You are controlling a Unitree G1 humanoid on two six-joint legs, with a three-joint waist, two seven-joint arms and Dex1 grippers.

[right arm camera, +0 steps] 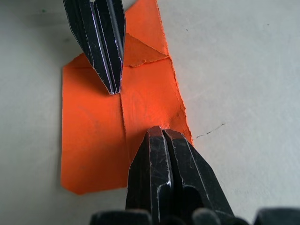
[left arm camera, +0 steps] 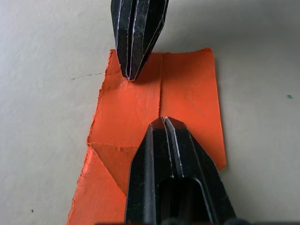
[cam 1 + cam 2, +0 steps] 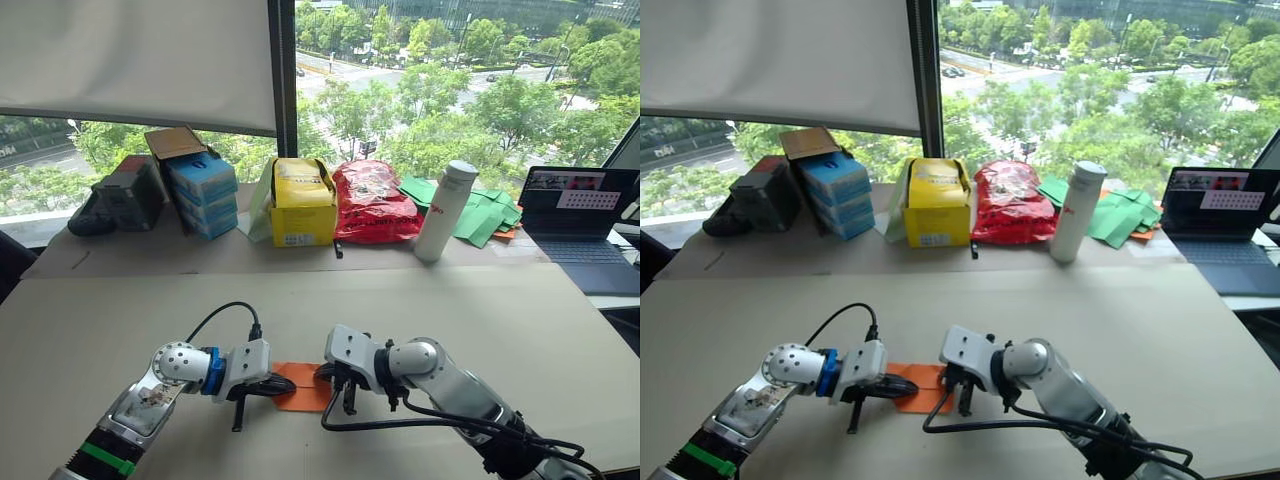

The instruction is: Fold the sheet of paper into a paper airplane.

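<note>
Both arms reach inward, hands tip to tip

The left hand point(image 3: 268, 385) comes in from the left and the right hand point(image 3: 335, 383) from the right, forearms low and angled toward each other. Each hand's two black fingers are pressed together, tips pointing down and facing the other's.

Bright orange paper point(image 2: 183, 103) on beige desk point(image 3: 500, 320); black pincers point(image 2: 164, 126) point(image 1: 159, 133); yellow box point(image 3: 303, 205), red bag point(image 3: 372, 203), white bottle point(image 3: 446, 210).

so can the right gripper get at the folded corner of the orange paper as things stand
Probably yes: the left gripper is pressed on the sheet of paper right beside that fold, but not between it and the right gripper.
</note>
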